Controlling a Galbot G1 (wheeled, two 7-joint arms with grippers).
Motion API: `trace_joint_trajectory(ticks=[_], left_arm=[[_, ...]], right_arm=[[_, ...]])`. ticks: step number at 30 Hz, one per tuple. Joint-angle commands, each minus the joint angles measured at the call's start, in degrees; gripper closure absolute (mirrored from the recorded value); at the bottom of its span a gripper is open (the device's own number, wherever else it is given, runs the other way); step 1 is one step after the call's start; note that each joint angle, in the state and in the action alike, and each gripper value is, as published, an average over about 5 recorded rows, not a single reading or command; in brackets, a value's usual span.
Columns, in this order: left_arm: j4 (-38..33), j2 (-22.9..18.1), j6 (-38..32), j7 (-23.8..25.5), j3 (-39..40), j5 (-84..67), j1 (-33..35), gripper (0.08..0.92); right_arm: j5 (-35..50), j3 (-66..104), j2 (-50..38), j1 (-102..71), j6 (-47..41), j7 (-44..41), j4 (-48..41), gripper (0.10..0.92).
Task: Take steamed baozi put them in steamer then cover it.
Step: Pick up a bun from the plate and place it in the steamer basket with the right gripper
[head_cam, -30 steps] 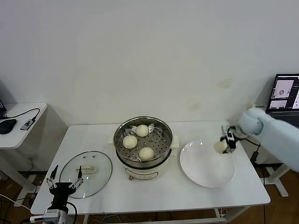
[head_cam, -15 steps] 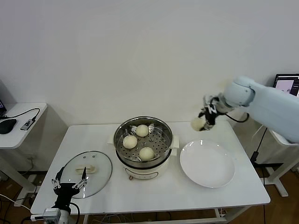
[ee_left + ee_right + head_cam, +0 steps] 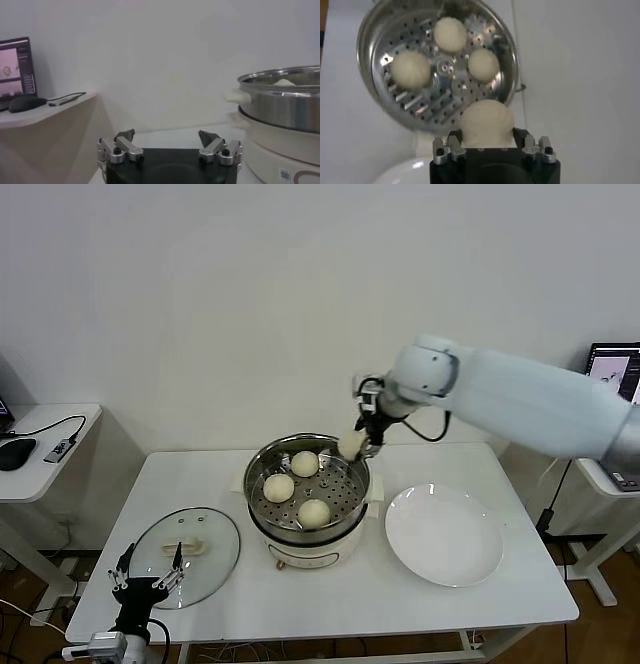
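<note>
Three baozi (image 3: pixel 304 463) in steamer (image 3: pixel 262 462) (label (image 3: pixel 285 174) unreadable); right gripper (image 3: pixel 364 446) clamps fourth.

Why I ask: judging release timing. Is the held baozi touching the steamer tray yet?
Apart: in the right wrist view the baozi in the right gripper hangs above the steamer rim, the tray well below.

Three baozi (image 3: pixel 304 464) in steamer (image 3: pixel 308 524) — cover (image 3: pixel 186 556) left, plate (image 3: pixel 443 535) right

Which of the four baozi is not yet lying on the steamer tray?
The baozi clamped in the right gripper, held above the steamer rim's back right edge; the other three lie on the tray.
</note>
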Motion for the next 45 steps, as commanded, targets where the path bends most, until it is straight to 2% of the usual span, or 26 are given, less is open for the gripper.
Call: trace_joint_trajectory(ticks=[1, 12, 35, 41, 45], left_arm=[[-0.23, -0.02, -0.07, -0.03, -0.06, -0.77, -0.01, 0.177], [0.07, 0.01, -0.15, -0.05, -0.27, -0.8, -0.38, 0.177], [0.11, -0.15, -0.26, -0.22, -0.55, 0.34, -0.58, 0.177], [0.1, -0.07, -0.03, -0.22, -0.64, 0.64, -0.84, 0.177], [0.07, -0.04, 0.19, -0.15, -0.44, 0.75, -1.12, 0.177]], right_arm=[[2.35, -1.54, 8.11, -4.44, -4.04, 4.04, -3.6, 0.397], [-2.16, -1.0, 8.49, -8.25, -3.95, 2.48, -7.42, 0.397], [-5.5, 1.11, 6.85, -10.02, -3.89, 1.62, -6.96, 0.392], [-4.23, 3.57, 3.59, -8.13, -3.86, 1.22, -3.56, 0.259], [-2.73, 5.58, -0.11, -7.29, -3.78, 1.26, -1.07, 0.209]])
